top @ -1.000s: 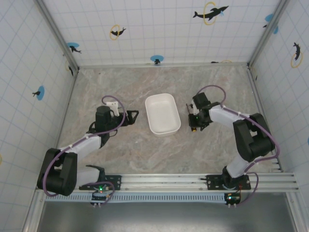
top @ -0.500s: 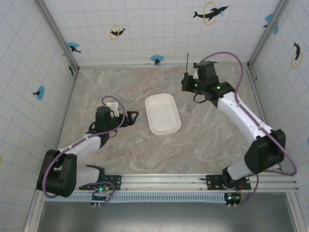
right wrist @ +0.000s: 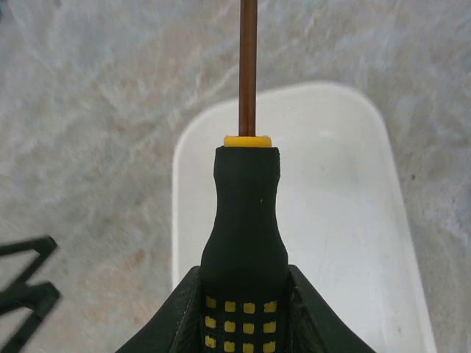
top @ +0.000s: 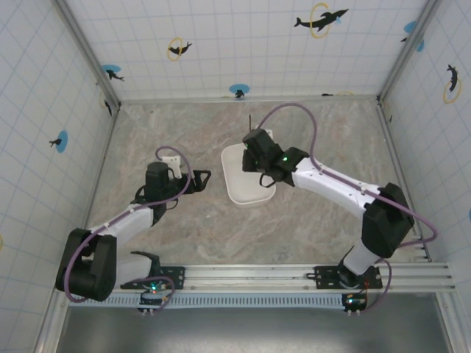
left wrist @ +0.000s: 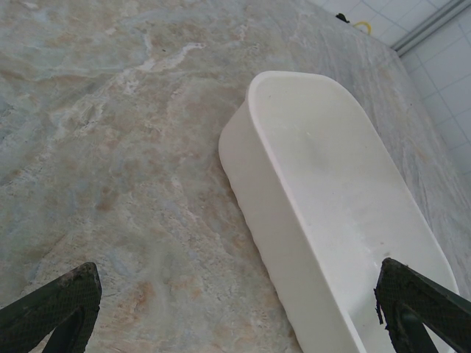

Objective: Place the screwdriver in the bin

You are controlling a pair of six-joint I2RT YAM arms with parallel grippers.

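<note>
The right gripper (right wrist: 246, 294) pinched the screwdriver (right wrist: 246, 206) handle over the bin (right wrist: 346, 220); the left gripper (top: 202, 177) stood spread beside it.

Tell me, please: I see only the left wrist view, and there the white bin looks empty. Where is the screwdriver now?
Observer: The right tool is shut on the screwdriver, gripping its black and yellow handle. It is not yet in the bin.
Operator: Is it over the bin, or beside it?
Observer: Over it. In the top view the right tool overlaps the far end of the bin, and the thin shaft points toward the far wall.
</note>
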